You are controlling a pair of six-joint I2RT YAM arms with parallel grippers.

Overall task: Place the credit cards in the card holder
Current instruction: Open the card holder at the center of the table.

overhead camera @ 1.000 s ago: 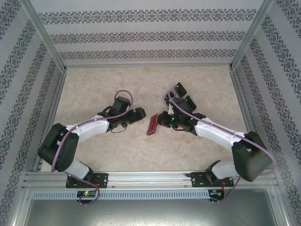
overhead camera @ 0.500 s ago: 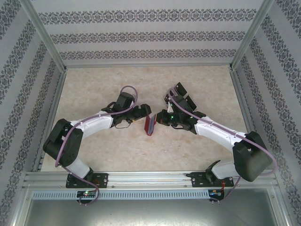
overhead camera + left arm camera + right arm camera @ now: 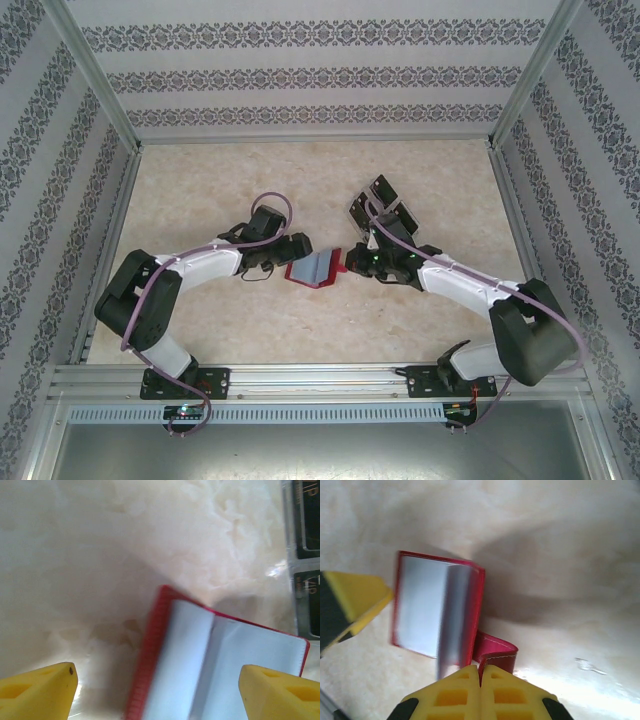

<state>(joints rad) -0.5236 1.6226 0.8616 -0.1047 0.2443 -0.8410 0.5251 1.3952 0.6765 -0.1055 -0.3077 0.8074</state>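
Held open: card holder point(image 3: 314, 268), grey pockets up. Left gripper point(image 3: 157, 679): fingers spread wide over it. Right gripper point(image 3: 480, 672): fingers pinched together on its snap tab point(image 3: 496, 652).

**How your three cameras are set**

Your top external camera sits high behind the arm bases point(image 3: 185, 382), looking forward and down over the whole table point(image 3: 200, 330) from afar. Each wrist camera looks along its own yellow fingertips point(image 3: 37, 690), close above the tabletop. All three views share the open red card holder point(image 3: 316, 268); the wrist cameras face it from opposite sides.
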